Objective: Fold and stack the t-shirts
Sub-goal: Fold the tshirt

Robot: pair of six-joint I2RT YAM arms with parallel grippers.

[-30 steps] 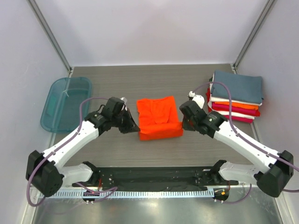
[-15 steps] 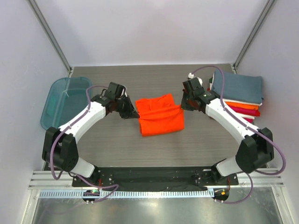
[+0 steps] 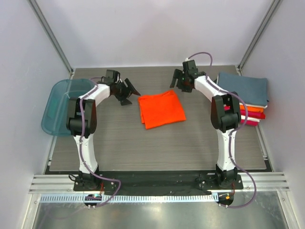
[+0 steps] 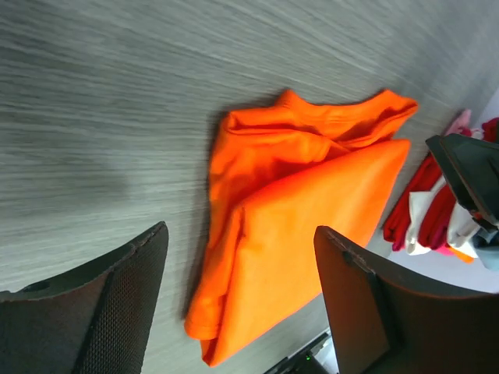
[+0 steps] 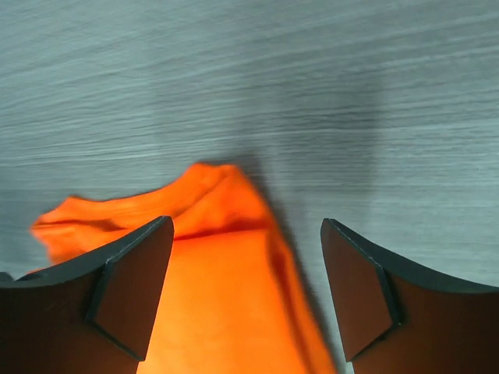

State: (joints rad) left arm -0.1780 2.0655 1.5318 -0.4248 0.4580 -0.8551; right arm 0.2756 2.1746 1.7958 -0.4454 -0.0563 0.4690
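A bright orange t-shirt point(image 3: 161, 109) lies folded into a flat rectangle mid-table; it also shows in the left wrist view point(image 4: 304, 226) and the right wrist view point(image 5: 210, 304). My left gripper point(image 3: 129, 91) hangs open just off its far left corner, nothing between the fingers. My right gripper point(image 3: 178, 82) is open above the far right corner, also holding nothing. A stack of folded t-shirts point(image 3: 240, 98) sits at the right, slate blue-grey on top, with orange, white and crimson layers beneath.
A translucent teal plastic tub point(image 3: 64, 105) stands at the left edge of the table. The enclosure's walls close in behind and at both sides. Both arms reach far out from their bases at the near edge.
Both grippers carried the near half of the orange shirt back over the far half, then let go and opened. The shirt now lies flat, and both arms have stretched farther back.
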